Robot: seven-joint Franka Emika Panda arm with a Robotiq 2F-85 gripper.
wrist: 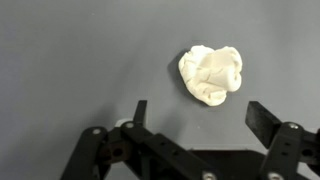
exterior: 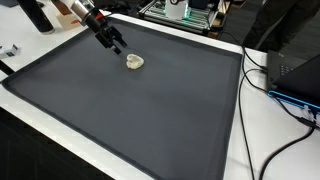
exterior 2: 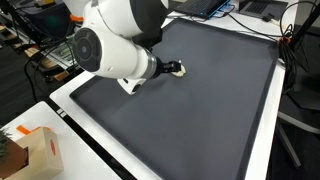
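Nearest the wrist camera, the black two-fingered gripper fills the near edge of the view, its fingers spread wide and holding nothing. Just beyond the fingertips, closer to the right finger, lies the crumpled white lump, cloth or paper, I cannot tell which. It touches neither finger and rests on the dark grey mat. In an exterior view the lump sits in the mat's far left part, the gripper just left of it. The white table borders the mat; black cables trail on the right.

In an exterior view the arm hides most of the jaws; the wrist view crops their base.
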